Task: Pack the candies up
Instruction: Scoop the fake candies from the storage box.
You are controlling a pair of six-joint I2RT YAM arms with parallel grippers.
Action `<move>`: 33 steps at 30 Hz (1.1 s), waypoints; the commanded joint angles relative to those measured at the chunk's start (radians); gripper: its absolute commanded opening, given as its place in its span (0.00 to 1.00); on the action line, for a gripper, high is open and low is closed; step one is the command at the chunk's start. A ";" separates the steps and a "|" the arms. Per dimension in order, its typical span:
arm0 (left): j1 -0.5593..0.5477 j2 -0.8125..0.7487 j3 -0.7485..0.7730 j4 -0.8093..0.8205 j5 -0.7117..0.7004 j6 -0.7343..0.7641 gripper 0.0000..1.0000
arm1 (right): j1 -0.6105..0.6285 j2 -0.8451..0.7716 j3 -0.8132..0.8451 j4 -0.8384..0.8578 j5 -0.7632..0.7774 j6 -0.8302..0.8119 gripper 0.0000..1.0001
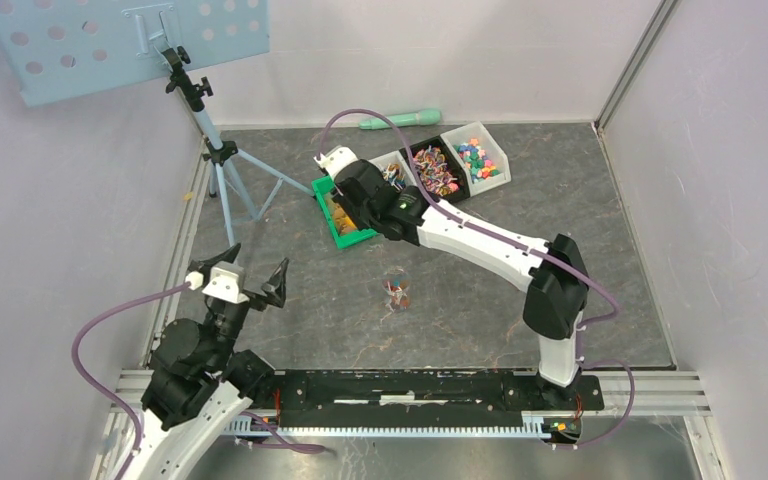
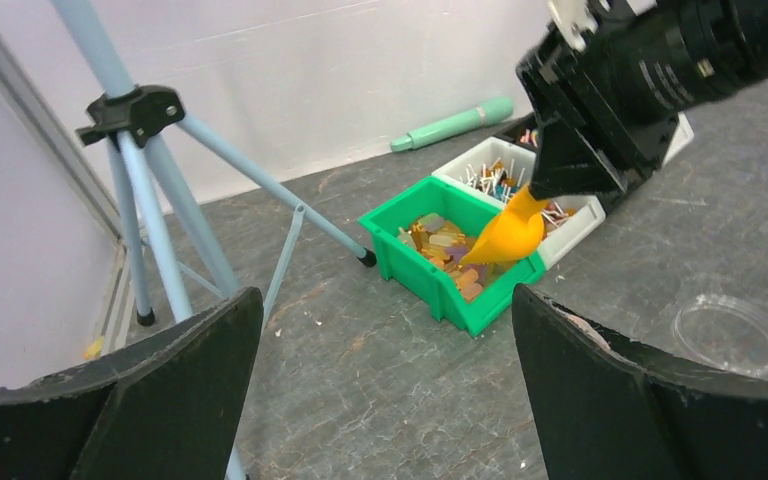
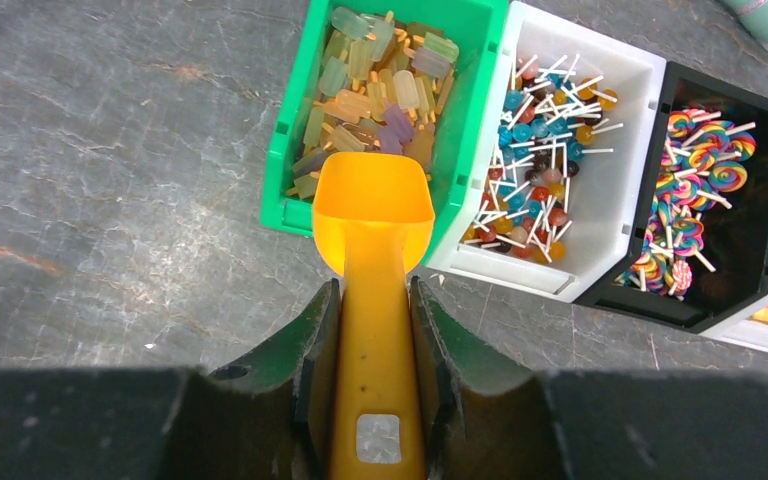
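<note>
Pale popsicle-shaped candies fill a green bin (image 3: pixel 285 150), which the top view shows as the green bin (image 1: pixel 332 222) at centre back. My right gripper (image 3: pixel 373 290) is shut on the handle of a yellow scoop (image 3: pixel 373 210). The scoop's bowl hangs over the bin's near end and looks empty. The left wrist view shows the same scoop (image 2: pixel 510 230) tipped down into the bin under the right gripper (image 2: pixel 580 150). My left gripper (image 2: pixel 385 295) stands wide open over bare table, well short of the bin, at the near left (image 1: pixel 257 268).
Beside the green bin stand a white bin (image 3: pixel 520 260) of stick lollipops, a black bin (image 3: pixel 680 310) of swirl lollipops and a white bin (image 1: pixel 480 155) of coloured sweets. A small clear round container (image 1: pixel 396 292) sits mid-table. A tripod (image 1: pixel 222 160) stands at left, a green cylinder (image 1: pixel 400 120) by the back wall.
</note>
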 commanded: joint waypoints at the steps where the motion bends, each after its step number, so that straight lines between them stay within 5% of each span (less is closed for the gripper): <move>1: 0.004 -0.048 0.042 0.046 -0.136 -0.137 1.00 | 0.002 0.038 0.076 -0.001 0.045 -0.003 0.00; 17: 0.003 0.143 0.359 -0.081 -0.193 -0.135 1.00 | -0.011 0.132 0.091 0.053 0.075 -0.042 0.00; 33: 0.004 0.138 0.168 -0.014 -0.183 -0.129 1.00 | -0.021 0.080 -0.142 0.318 0.028 -0.070 0.00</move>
